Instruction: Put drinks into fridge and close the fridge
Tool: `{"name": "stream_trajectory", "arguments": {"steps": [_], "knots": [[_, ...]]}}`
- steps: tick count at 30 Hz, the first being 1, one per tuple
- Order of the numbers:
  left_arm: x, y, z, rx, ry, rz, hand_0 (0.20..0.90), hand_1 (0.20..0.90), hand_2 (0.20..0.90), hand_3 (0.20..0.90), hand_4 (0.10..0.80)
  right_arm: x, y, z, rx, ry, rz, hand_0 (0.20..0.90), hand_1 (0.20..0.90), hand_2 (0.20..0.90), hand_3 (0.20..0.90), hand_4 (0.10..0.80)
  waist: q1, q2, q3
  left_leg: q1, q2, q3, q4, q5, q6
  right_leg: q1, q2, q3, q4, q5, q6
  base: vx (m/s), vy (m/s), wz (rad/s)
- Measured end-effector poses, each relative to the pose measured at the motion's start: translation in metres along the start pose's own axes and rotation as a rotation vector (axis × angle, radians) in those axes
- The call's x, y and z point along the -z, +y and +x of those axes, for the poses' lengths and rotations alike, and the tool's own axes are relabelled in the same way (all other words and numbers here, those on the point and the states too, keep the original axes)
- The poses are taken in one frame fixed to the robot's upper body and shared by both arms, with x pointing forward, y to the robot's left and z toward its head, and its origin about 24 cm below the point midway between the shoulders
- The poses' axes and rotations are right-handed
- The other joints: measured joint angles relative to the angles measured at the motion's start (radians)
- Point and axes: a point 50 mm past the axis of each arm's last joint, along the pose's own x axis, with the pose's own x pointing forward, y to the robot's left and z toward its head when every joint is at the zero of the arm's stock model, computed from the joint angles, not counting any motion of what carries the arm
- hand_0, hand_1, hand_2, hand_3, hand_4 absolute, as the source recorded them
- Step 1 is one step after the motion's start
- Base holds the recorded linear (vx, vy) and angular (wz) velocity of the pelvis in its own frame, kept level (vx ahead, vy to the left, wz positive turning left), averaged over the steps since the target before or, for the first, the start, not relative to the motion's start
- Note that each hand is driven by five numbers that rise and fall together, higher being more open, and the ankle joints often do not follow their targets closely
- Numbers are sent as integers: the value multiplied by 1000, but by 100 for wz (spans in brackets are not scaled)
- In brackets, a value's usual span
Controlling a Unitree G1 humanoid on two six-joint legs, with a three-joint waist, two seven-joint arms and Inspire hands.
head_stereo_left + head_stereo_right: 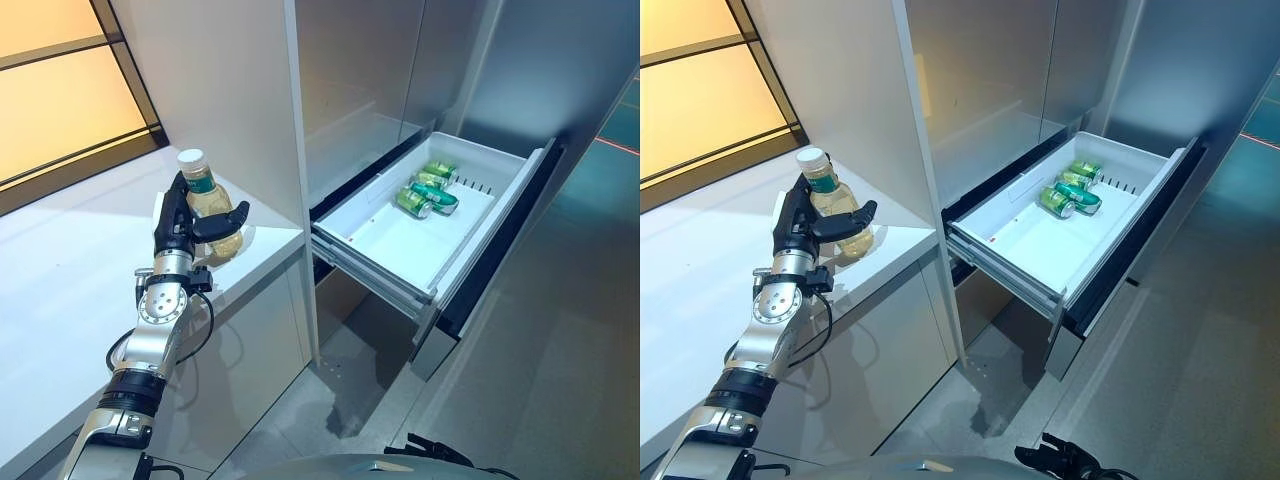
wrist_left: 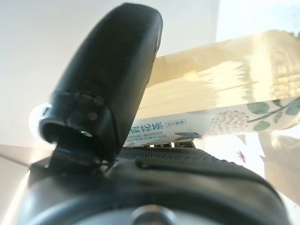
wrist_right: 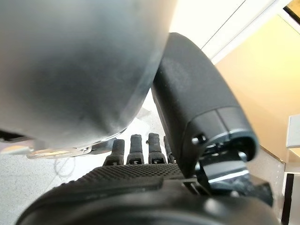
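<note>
A clear bottle of yellowish drink with a white cap (image 1: pixel 213 200) stands near the right end of the white counter (image 1: pixel 60 280). My left hand (image 1: pixel 180 232) is at it: the fingers point forward, about level, along its left side and the thumb (image 2: pixel 112 84) reaches across its front. The bottle lies close against the palm in the left wrist view (image 2: pixel 225 93). The white fridge drawer (image 1: pixel 370 255) is pulled out to the right of the counter, with green cans (image 1: pixel 428 188) lying at its back. My right hand (image 3: pixel 140 176) hangs idle with relaxed fingers.
A tall pale side panel (image 1: pixel 240 90) rises just right of the bottle, between counter and drawer. The drawer's dark front panel (image 1: pixel 500 250) juts out over the grey floor (image 1: pixel 560 380). A window (image 1: pixel 60 90) lies behind the counter.
</note>
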Motion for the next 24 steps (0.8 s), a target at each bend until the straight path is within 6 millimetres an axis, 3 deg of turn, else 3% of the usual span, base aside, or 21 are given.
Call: {"name": "stream_trajectory", "arguments": {"steps": [5, 9, 14, 18, 24], "knots": [[-1, 0, 0, -9, 7, -87, 300, 300, 300, 200, 100, -5, 1, 0, -7, -25, -21, 900, 900, 900, 900, 800, 1, 0, 10, 1, 1, 2, 0, 0, 0, 0, 1, 1, 0, 1, -2, 0, 0, 0], [-5, -3, 0, -16, 2, -227, 300, 300, 300, 200, 100, -25, 11, -1, -90, -97, -229, 900, 900, 900, 900, 800, 4, -7, 24, 1, 4, 2, 3, 0, -1, 1, 4, 1, 0, 2, -3, 0, 0, 0], [-19, -22, -2, 56, -53, -383, 300, 300, 300, 200, 100, -61, 49, -4, -275, -239, -348, 900, 900, 900, 900, 800, 10, -29, 51, 1, 6, 0, 5, 2, -3, 3, 6, -1, 0, 3, -5, -21, -33, 1], [-45, -41, -6, 204, -166, -433, 300, 300, 300, 200, 100, -88, 86, -16, -490, -320, -347, 900, 900, 900, 900, 800, 10, -43, 64, 0, 6, -8, 5, 2, -4, 6, 6, -7, 0, 5, -7, -29, -30, 4], [-82, -64, -19, 478, -341, -508, 300, 300, 300, 200, 100, -126, 123, -54, -756, -455, -387, 900, 900, 900, 900, 800, 7, -41, 70, -1, 6, -8, 5, 2, -4, 4, 6, -8, 0, 5, -7, -42, -13, 0]]}}
